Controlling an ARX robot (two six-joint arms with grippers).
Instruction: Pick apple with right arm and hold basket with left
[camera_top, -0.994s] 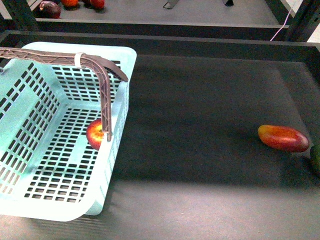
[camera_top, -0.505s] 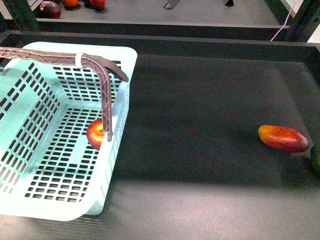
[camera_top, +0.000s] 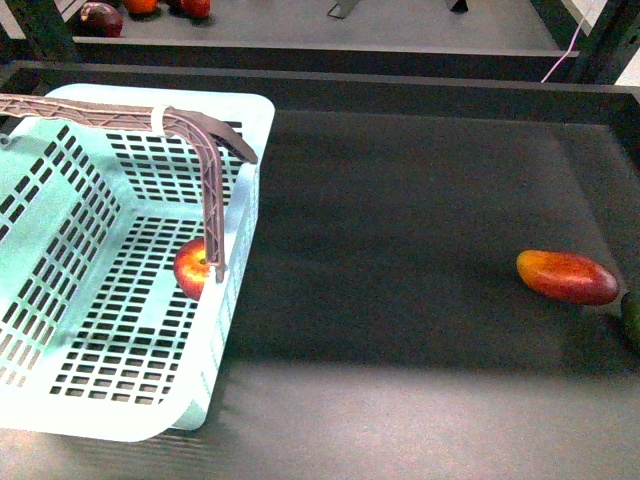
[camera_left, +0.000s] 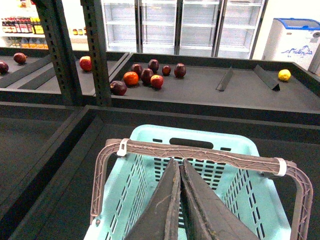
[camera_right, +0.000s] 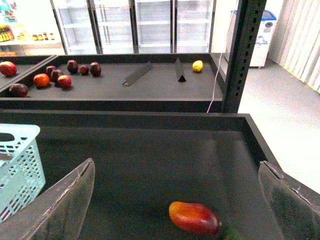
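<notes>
One apple (camera_top: 192, 268), red with yellow patches, sits inside my mint-blue basket (camera_top: 60, 215) at nine o'clock on the dark shelf, against its right wall, partly behind the upright mauve handle (camera_top: 212, 215). I judge it firm, smooth and moderately heavy, best pinched across its widest middle. The basket looks light and stiff; its handle bar suits holding. My left gripper (camera_left: 180, 200) is clenched, empty, above the basket. My right gripper (camera_right: 175, 200) is spread wide, empty, above a mango (camera_right: 195, 218).
</notes>
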